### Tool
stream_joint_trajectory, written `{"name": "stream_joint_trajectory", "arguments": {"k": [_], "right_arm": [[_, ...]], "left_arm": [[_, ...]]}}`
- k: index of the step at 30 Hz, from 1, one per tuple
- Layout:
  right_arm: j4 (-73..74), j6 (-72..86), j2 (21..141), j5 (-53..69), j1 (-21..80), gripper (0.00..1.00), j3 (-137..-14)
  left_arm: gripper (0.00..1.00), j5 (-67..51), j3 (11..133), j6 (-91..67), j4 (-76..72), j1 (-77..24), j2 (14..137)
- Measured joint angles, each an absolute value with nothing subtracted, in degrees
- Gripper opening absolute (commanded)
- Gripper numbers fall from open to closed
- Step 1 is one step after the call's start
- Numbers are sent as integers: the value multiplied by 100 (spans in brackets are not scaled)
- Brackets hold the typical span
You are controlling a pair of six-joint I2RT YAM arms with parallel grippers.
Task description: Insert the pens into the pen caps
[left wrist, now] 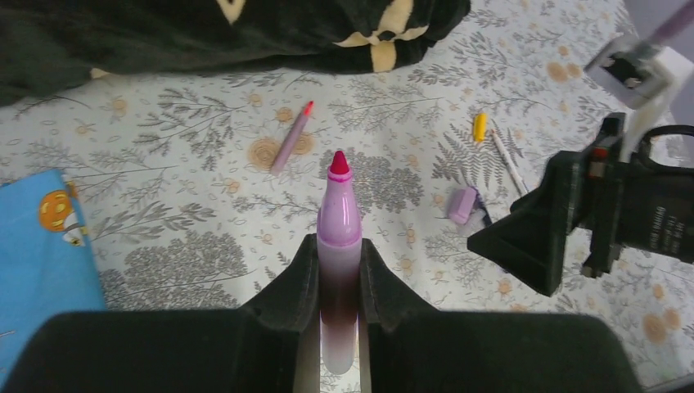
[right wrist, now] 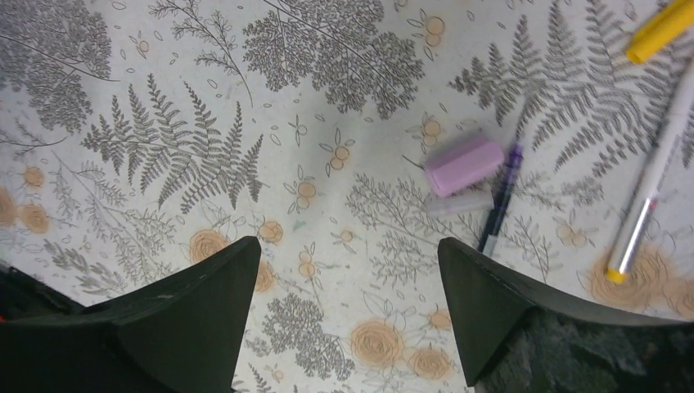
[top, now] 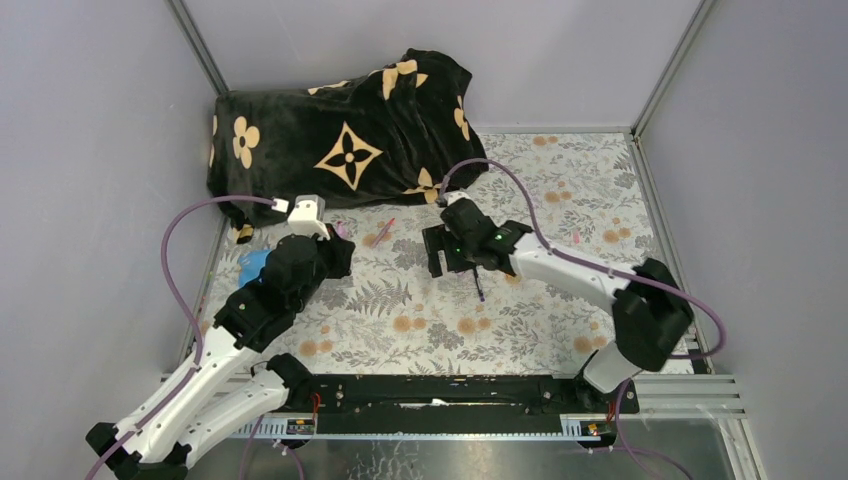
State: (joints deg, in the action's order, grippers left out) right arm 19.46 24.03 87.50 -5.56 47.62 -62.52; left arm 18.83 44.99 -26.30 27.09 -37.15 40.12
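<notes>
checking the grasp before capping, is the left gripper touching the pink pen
Touching. In the left wrist view the left gripper is closed on the pink pen, a finger pressed against each side, no gap.

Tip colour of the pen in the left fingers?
Red tip on a pale pink pen; left wrist view shows it best.

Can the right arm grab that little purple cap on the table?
Probably yes. The right gripper is open, and the purple cap lies uncovered a little ahead of it. The dark pen right beside it might get nudged.
</notes>
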Motion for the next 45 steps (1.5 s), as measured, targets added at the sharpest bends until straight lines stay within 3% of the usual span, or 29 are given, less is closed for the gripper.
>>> {"name": "stream_joint_trajectory", "arguments": {"k": [7, 20, 45], "right_arm": [[2261, 1988, 9955, -410, 4707, 92, -7220], [2523, 1627, 10790, -624, 4259, 93, -7741], [2596, 1133, 11314, -97, 4023, 94, -7773]], "left_arm": [[0, 2150, 4499, -2515, 2926, -3715, 3918], [0, 2213, 4499, -2482, 3065, -3715, 3931], [0, 2215, 4499, -2469, 3068, -3715, 4040]]}}
